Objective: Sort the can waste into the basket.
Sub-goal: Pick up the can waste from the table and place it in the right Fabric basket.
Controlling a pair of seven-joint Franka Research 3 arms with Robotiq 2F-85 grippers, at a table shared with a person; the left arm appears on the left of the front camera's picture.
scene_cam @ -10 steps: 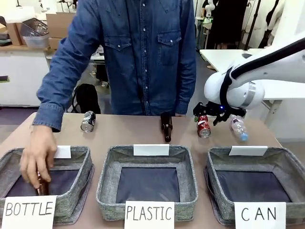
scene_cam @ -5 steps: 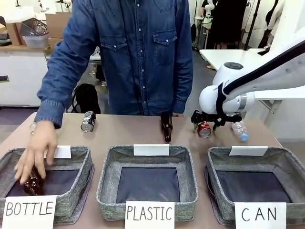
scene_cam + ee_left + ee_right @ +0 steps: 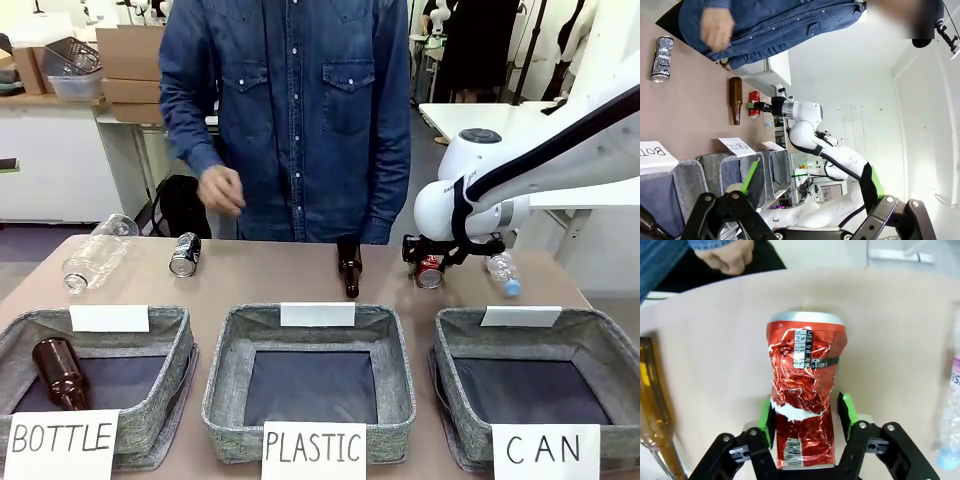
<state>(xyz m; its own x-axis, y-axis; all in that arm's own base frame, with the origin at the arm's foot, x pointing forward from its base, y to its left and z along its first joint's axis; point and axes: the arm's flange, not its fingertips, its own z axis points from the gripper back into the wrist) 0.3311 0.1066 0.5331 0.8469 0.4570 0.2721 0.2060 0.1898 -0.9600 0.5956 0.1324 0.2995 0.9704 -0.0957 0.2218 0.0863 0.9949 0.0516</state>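
The red can [image 3: 430,271] lies on the table behind the CAN basket [image 3: 533,318], crushed, its top towards the person. My right gripper [image 3: 430,262] is down over it. In the right wrist view the green pads [image 3: 768,422] stand close against both sides of the red can [image 3: 805,390]; I cannot tell whether they press it. The black and silver can [image 3: 184,254] lies at the far left of the table, and appears again as the black and silver can [image 3: 661,59] in the left wrist view. My left gripper [image 3: 805,205] is open and holds nothing.
A brown bottle [image 3: 349,268] lies just left of the red can. One clear plastic bottle [image 3: 500,270] lies just right of it, another [image 3: 93,256] at far left. The BOTTLE basket [image 3: 150,330] holds a brown bottle [image 3: 60,372]. The PLASTIC basket [image 3: 310,330] is in the middle. The person's hand [image 3: 222,190] hangs above the table.
My right gripper came down around the red can and its jaws narrowed. The person left a brown bottle in the BOTTLE basket and drew the hand back up.
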